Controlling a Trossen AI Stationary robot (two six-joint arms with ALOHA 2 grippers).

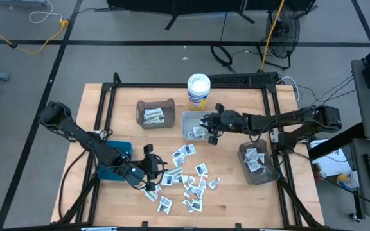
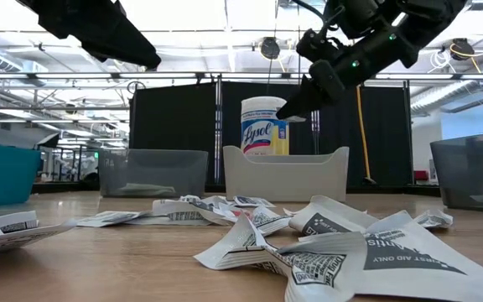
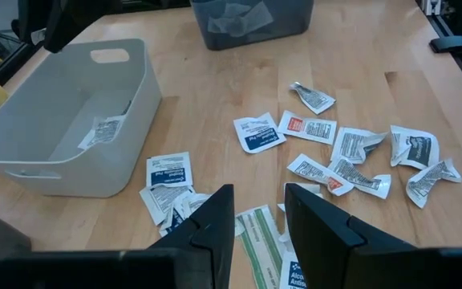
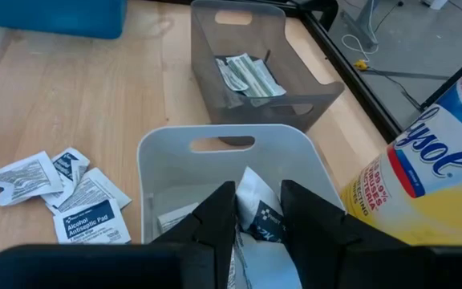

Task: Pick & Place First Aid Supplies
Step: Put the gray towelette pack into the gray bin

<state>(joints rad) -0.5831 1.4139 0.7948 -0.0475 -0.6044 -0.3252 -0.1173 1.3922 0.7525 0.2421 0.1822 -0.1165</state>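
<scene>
Right gripper: the right gripper [image 4: 257, 213] hangs over the white bin [image 4: 163, 172], its fingers [image 4: 215, 221] drawn in on a small white packet [image 4: 259, 210] with dark print, held above the bin's inside.
White bin: mid-table, just in front of the Lysol wipes tub [image 1: 198, 89]; a few packets already lie in it.
Left gripper: the left gripper [image 3: 257, 221] is well above the table, over the left edge of the loose supplies, jaws parted a little with a green-striped packet [image 3: 257, 241] showing on the wood in the gap; the fingers do not touch it.
First aid supplies: the scattered packets [image 1: 186, 172] lie on the wooden table [image 1: 236, 199] in a loose spread between the two arms, in front of the white bin, some crumpled, some overlapping; an alcohol antiseptic pad [image 4: 93, 222] lies just beside the white bin.
Grey bin, back: the dark grey bin [image 1: 155, 113] to the left of the white one holds several green-and-white strips.
Grey bin, right: a second grey bin [image 1: 257, 162] beneath the right arm holds a few white packets.
Teal bin: the teal bin [image 1: 113, 160] stands at the left, partly under the left arm.
</scene>
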